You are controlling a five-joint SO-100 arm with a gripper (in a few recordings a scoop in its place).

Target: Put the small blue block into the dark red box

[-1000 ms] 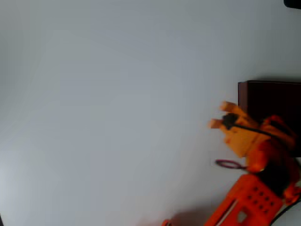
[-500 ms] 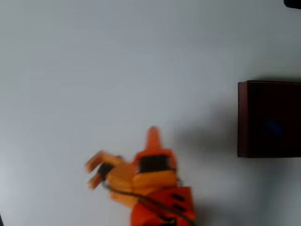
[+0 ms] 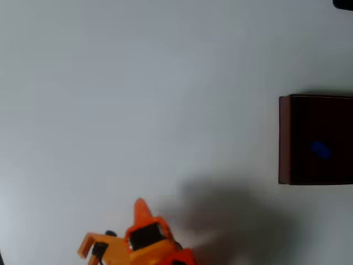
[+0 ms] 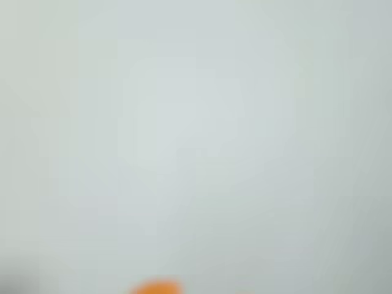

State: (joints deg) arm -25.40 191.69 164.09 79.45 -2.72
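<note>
Overhead view: the small blue block (image 3: pixel 320 149) is seen lying inside the dark red box (image 3: pixel 284 138), on its near-black floor, a blurred blue smudge. The box is cut off by the right edge of the picture. On the white table (image 3: pixel 138 99) a broad shadow is cast between box and arm. The orange gripper (image 3: pixel 88 248) is found at the bottom edge, well apart from the box, partly cropped; nothing is seen held, though whether the fingers are parted cannot be told. In the wrist view, blurred table is shown, with an orange tip (image 4: pixel 156 286) at the bottom. Compared with half a second ago, the arm has been drawn toward the bottom edge and further left.
</note>
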